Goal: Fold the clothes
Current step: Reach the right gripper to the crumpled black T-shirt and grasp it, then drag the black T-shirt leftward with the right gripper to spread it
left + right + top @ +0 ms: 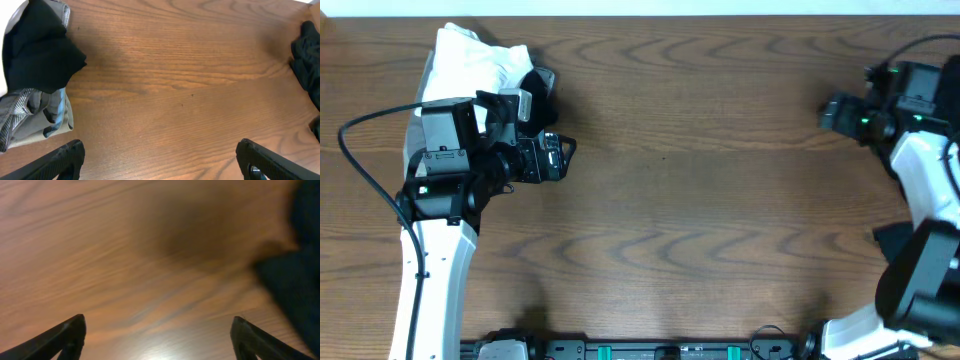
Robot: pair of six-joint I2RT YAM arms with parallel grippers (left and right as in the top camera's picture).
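A bundle of black fabric, which looks like the black shirt (538, 88), lies at the table's far left against a stack of folded garments. In the left wrist view the black fabric (40, 55) rests on top of a grey folded garment (30, 107). Its collar and logo do not show. My left gripper (565, 155) is open and empty just in front of the stack, over bare wood (160, 147). My right gripper (828, 112) is open and empty at the far right; its view is blurred (157, 325).
A white folded garment (470, 55) lies at the back left under my left arm. A dark crumpled shape shows at the right edge of the left wrist view (307, 60) and of the right wrist view (295, 280); I cannot tell what it is.
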